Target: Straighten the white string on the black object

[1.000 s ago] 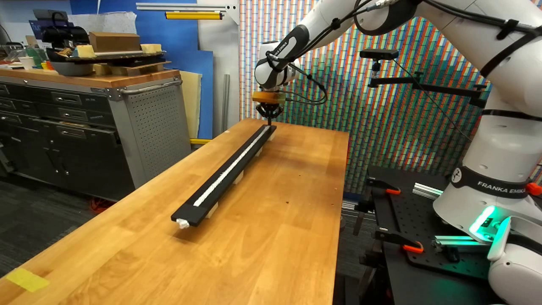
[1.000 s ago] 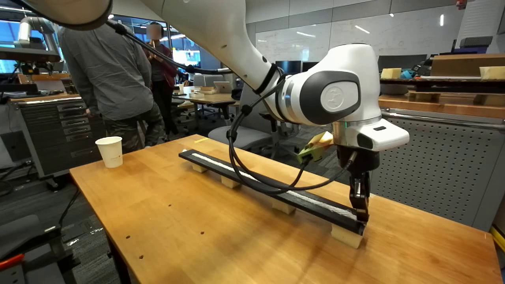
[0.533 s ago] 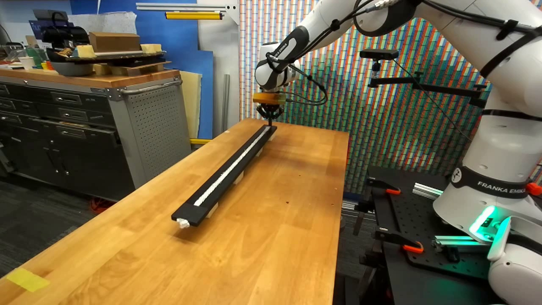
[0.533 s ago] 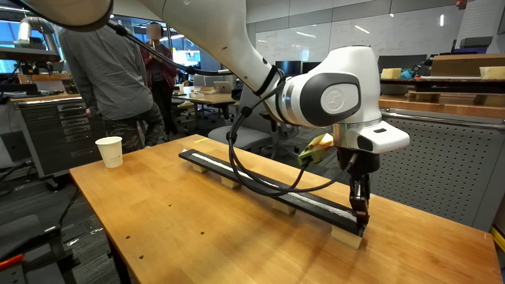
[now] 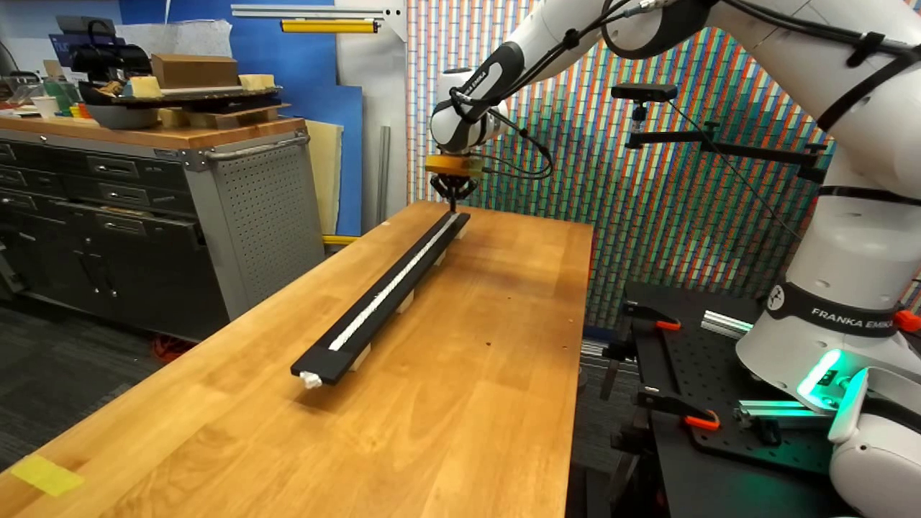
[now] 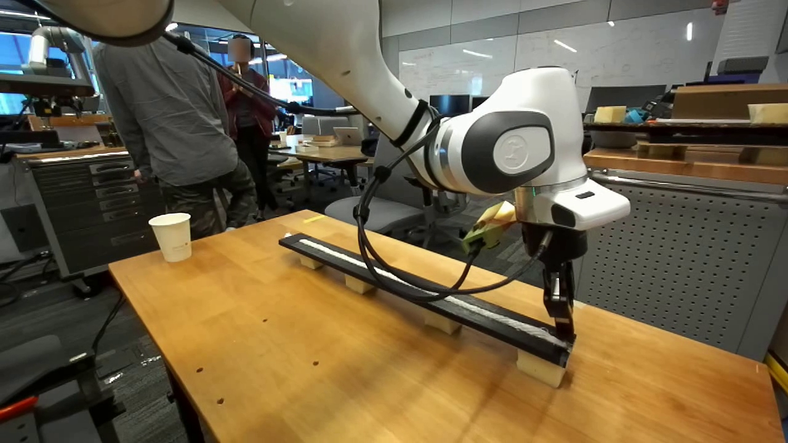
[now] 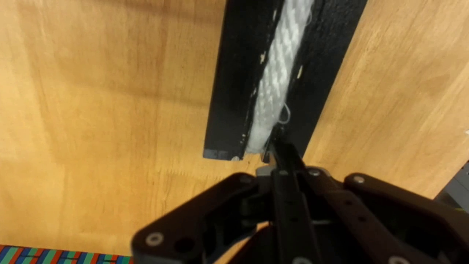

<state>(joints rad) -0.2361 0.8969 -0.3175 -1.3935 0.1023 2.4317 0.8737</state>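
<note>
The white string (image 5: 403,282) lies nearly straight in the groove along the black bar (image 5: 316,360). The string (image 6: 517,323) and the bar (image 6: 492,332) also show in an exterior view. A white tuft (image 5: 310,379) sticks out at the bar's near end. My gripper (image 5: 453,208) is at the bar's far end in that view. In the wrist view the fingers of my gripper (image 7: 282,148) look shut together, with nothing seen between them. They are beside the end of the string (image 7: 274,80), over the bar's edge (image 7: 234,91). Contact of the tips is unclear.
Several cream blocks (image 6: 538,369) hold the bar above the wooden table (image 6: 369,381). A paper cup (image 6: 172,237) stands near a table corner. The arm's black cable loop (image 6: 394,289) hangs over the bar. A grey cart (image 6: 677,258) stands beyond the table.
My gripper first lowered a little, then rose slightly and shifted a little to the left in both exterior views. More of the string's end shows beside the fingers. The bar has not moved.
</note>
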